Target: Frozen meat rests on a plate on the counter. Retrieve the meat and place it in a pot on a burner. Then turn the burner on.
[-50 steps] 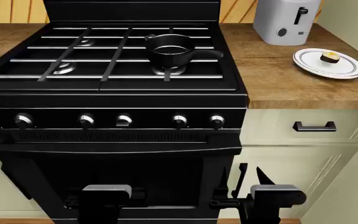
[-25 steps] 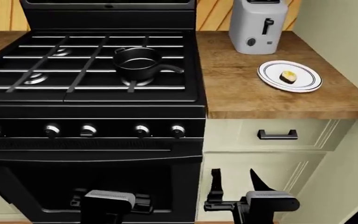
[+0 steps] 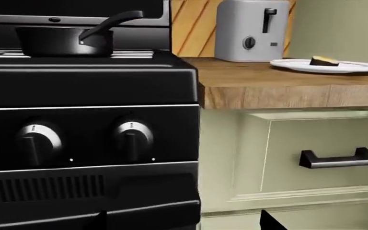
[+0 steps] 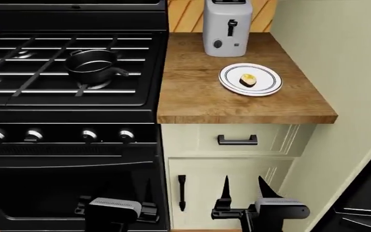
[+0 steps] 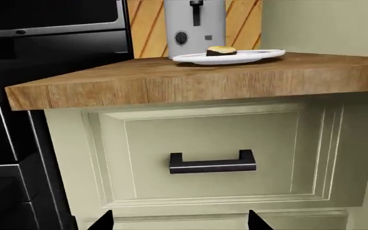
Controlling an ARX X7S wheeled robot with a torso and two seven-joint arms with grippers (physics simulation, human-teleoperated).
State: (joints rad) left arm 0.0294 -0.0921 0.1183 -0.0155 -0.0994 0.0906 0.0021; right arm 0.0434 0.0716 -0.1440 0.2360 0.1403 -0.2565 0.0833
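1. The frozen meat (image 4: pixel 247 79) sits on the plate (image 4: pixel 231 79), a bit to one side of the middle. It is a tiny chunk, much smaller than the plate.
2. The plate rests on the brown wood worktop (image 4: pixel 192 96), just in front of a grey toaster (image 4: pixel 227 26).
3. The pot (image 4: pixel 91 65) stands on the black range (image 4: pixel 63 104), on the grate over the burner (image 4: pixel 95 85) nearest the worktop. Its long handle points toward the worktop side.
4. The pot and the plate are well apart, with the edge of the range between them.
5. A row of round knobs (image 4: pixel 126 135) runs along the front of the range.
6. Below the worktop is a cream drawer with a dark handle (image 4: pixel 237 140).
7. The right gripper (image 4: pixel 243 186) hangs low in front of the cream cabinet. Its two dark fingers stand apart and hold nothing.
8. The left gripper (image 4: pixel 148 191) is low in front of the black oven door. It is dark on dark, so I cannot tell whether it is open or closed.
9. Both grippers are far below the plate and touch nothing.
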